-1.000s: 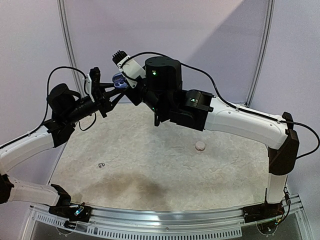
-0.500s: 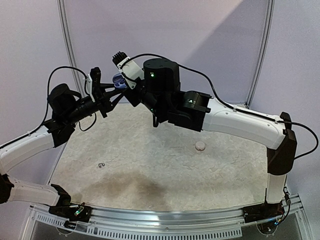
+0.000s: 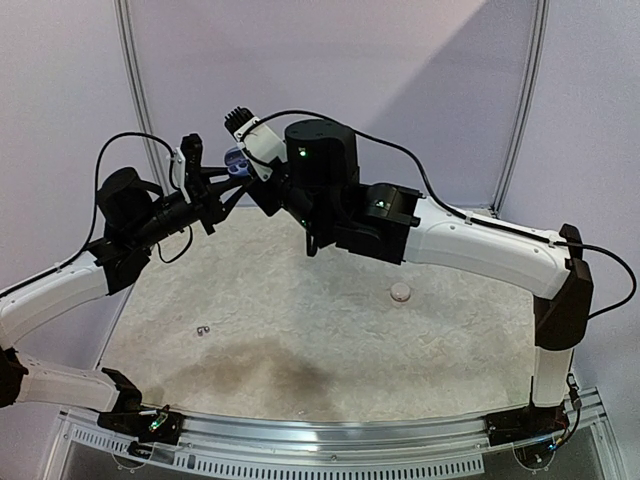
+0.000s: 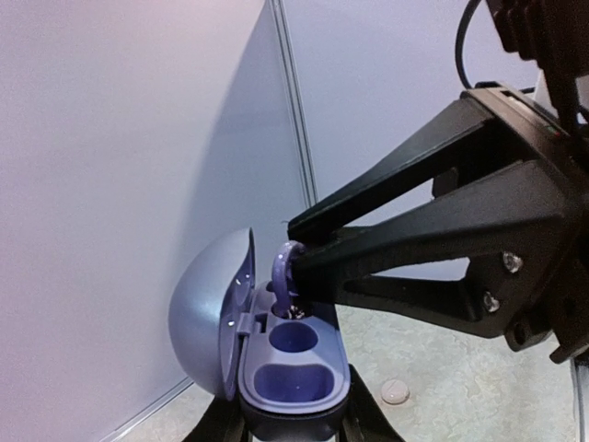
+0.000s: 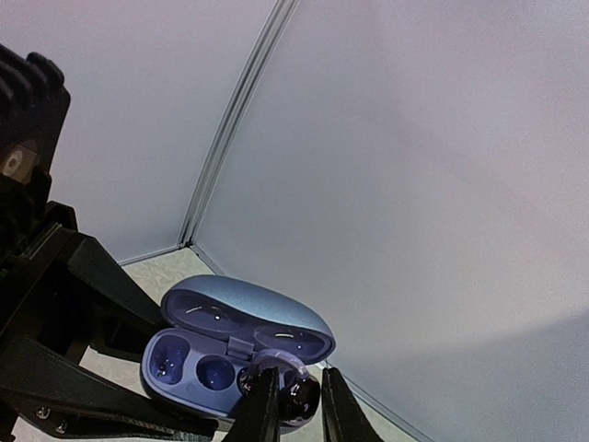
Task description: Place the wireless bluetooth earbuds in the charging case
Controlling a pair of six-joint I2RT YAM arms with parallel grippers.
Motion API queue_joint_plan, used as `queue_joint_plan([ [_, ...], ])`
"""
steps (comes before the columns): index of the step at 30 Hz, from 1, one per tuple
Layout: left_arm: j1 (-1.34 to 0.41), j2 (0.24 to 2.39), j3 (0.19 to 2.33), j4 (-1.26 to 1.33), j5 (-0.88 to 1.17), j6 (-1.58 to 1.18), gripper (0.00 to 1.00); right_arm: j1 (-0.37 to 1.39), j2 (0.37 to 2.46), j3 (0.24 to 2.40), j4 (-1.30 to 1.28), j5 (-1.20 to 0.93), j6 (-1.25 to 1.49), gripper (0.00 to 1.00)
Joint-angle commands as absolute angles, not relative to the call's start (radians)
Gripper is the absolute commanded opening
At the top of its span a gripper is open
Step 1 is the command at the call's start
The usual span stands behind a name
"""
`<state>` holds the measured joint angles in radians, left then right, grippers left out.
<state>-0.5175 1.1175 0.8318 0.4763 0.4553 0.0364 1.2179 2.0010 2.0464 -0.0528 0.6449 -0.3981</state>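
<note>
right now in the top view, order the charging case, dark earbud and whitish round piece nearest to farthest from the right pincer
1. charging case, up at the right pincer tips, far left.
2. dark earbud, on the table, near left.
3. whitish round piece, on the table, right of centre.

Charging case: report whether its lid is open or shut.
Open: the charging case lid is swung back, exposing the wells, in both wrist views.
</note>
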Motion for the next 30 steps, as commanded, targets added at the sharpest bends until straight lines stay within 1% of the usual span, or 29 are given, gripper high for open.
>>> queue_joint_plan([
  [1, -0.529, 1.108, 0.851, 0.524, 0.452, 0.032, 0.0, 1.215, 2.02, 2.018, -0.147, 0.644, -0.402, 0.18],
  [5, -0.529, 1.108, 0.848, 0.521, 0.455, 0.034, 0.0, 1.215, 2.019, 2.017, -0.165, 0.64, -0.412, 0.21],
  [14, -0.529, 1.106, 0.847, 0.516, 0.445, 0.041, 0.0, 1.213, 2.015, 2.02, -0.213, 0.637, -0.42, 0.23],
  [18, -0.529, 1.108, 0.847, 0.513, 0.441, 0.041, 0.0, 1.213, 2.004, 2.016, -0.233, 0.632, -0.411, 0.27],
  [22, -0.529, 1.108, 0.847, 0.509, 0.442, 0.043, 0.0, 1.212, 1.992, 2.014, -0.242, 0.638, -0.398, 0.29],
  [26, -0.529, 1.106, 0.847, 0.5, 0.436, 0.049, 0.0, 1.208, 1.962, 2.005, -0.253, 0.621, -0.364, 0.32],
  [30, -0.529, 1.106, 0.845, 0.493, 0.437, 0.052, 0.0, 1.203, 1.874, 1.935, -0.217, 0.585, -0.33, 0.34],
])
